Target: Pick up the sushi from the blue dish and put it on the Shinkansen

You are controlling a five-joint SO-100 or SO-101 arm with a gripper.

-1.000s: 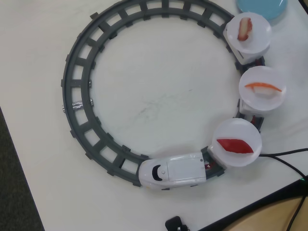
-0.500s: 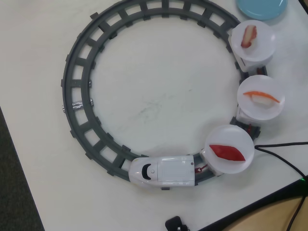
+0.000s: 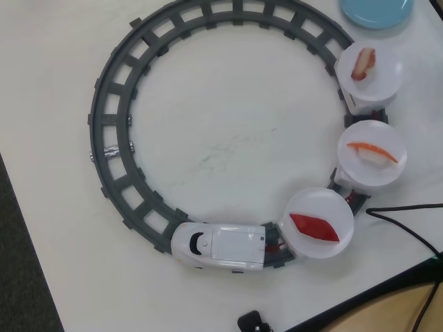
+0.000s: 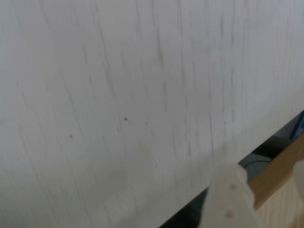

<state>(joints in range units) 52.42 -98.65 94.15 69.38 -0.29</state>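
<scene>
In the overhead view the white Shinkansen (image 3: 218,245) sits on the grey ring track (image 3: 111,124) at the bottom, nose to the left. It pulls three cars topped with white plates. The sushi (image 3: 372,152), white rice under an orange strip, lies on the middle plate. The nearest plate holds a dark-red diamond piece (image 3: 313,227), the farthest a pink-and-white piece (image 3: 363,63). The blue dish (image 3: 377,10) shows at the top right edge, its visible part bare. My gripper (image 4: 263,190) appears only in the blurred wrist view, open with nothing between its white fingers (image 4: 228,197), above the table's edge.
A black cable (image 3: 405,218) runs across the table at the lower right, near the cars. A small black object (image 3: 252,322) sits at the bottom edge. The table edge (image 3: 374,301) cuts diagonally across the lower right corner, and dark floor lies at the left.
The Shinkansen has run leftward along the bottom of the track, and its three plate cars followed it down the right-hand curve with their pieces on top.
</scene>
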